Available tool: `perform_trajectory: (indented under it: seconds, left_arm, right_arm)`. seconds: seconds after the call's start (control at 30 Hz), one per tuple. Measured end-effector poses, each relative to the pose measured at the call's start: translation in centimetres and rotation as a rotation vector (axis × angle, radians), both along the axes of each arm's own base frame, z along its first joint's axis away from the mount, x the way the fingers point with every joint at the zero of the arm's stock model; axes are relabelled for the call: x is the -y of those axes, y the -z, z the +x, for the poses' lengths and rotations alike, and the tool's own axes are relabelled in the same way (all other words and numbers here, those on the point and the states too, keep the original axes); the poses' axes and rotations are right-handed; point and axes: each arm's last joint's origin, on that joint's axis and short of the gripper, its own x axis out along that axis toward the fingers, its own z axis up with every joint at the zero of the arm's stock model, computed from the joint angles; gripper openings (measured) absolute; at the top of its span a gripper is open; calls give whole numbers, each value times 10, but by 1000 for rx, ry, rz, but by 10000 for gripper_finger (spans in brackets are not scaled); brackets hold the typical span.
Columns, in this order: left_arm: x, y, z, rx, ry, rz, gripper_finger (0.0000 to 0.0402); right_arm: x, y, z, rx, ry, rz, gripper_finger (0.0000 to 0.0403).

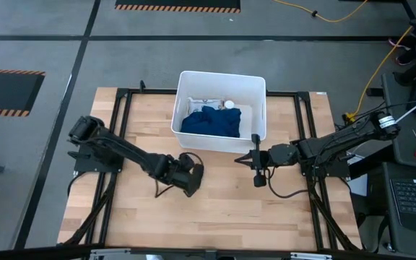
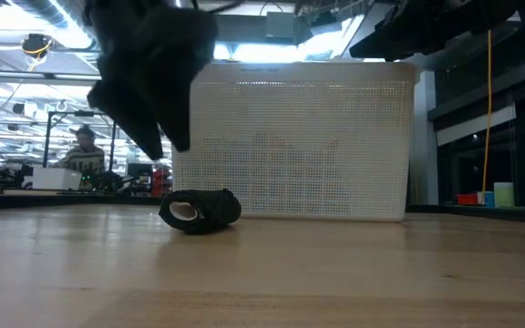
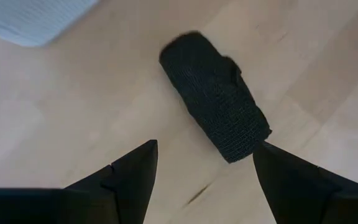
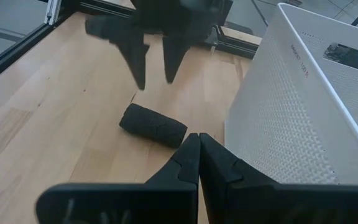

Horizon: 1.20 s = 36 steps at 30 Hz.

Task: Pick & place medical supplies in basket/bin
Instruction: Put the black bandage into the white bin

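A small black oblong roll [image 3: 215, 96] lies on its side on the wooden table, just in front of the white bin [image 1: 222, 74]; its open end [image 2: 182, 211] shows in the low view. My left gripper [image 3: 205, 146] hangs open above the roll, fingers pointing steeply down and clear of it [image 4: 155, 71]. In the bin lie a dark blue cloth [image 1: 211, 121], a white packet [image 1: 206, 103] and a tiny white cap [image 1: 230, 104]. My right gripper [image 4: 194, 140] is shut and holds still near the bin's front right corner.
The bin's tall perforated wall [image 2: 294, 146] stands right behind the roll. A black frame [image 1: 121, 92] runs round the table. Bare wood [image 1: 215, 217] stretches toward the near edge. A person [image 2: 85, 150] sits far off in the room beyond.
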Motion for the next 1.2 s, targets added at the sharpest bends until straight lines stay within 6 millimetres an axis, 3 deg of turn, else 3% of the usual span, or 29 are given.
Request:
perform_trajectory:
  seconds: [0.43, 1.2]
  left_arm:
    - [4, 24, 19, 23, 17, -37, 257]
    - [3, 28, 21, 57, 36, 29, 257]
  right_arm:
    - [0, 0, 0, -1, -1, -2, 7]
    - [0, 0, 0, -1, 0, -2, 7]
